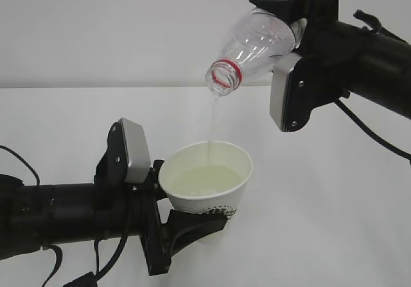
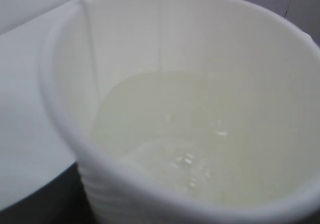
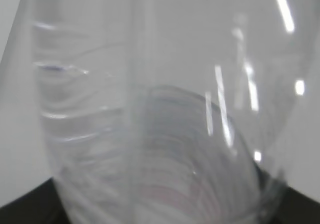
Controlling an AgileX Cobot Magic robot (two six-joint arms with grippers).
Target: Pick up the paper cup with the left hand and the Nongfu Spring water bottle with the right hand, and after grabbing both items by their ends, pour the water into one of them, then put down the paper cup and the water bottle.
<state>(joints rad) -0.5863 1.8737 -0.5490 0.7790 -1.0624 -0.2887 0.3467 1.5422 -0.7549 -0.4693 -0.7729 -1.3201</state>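
Note:
The white paper cup (image 1: 207, 185) with a dark logo is held upright above the table. My left gripper (image 1: 192, 202) is shut on its lower side, coming in from the left. Higher up on the right, my right gripper (image 1: 292, 30) is shut on the body of the clear Nongfu Spring water bottle (image 1: 257, 40). The bottle is tipped with its red-ringed mouth pointing down and to the left. A thin stream of water (image 1: 212, 123) falls from the mouth into the cup and forms a pale pool (image 2: 195, 134). The left wrist view is filled by the cup (image 2: 65, 83), the right wrist view by the bottle (image 3: 150, 108).
A white table (image 1: 321, 223) stretches under both arms to a pale wall behind. Black cables hang from each arm at the left and right edges of the exterior view.

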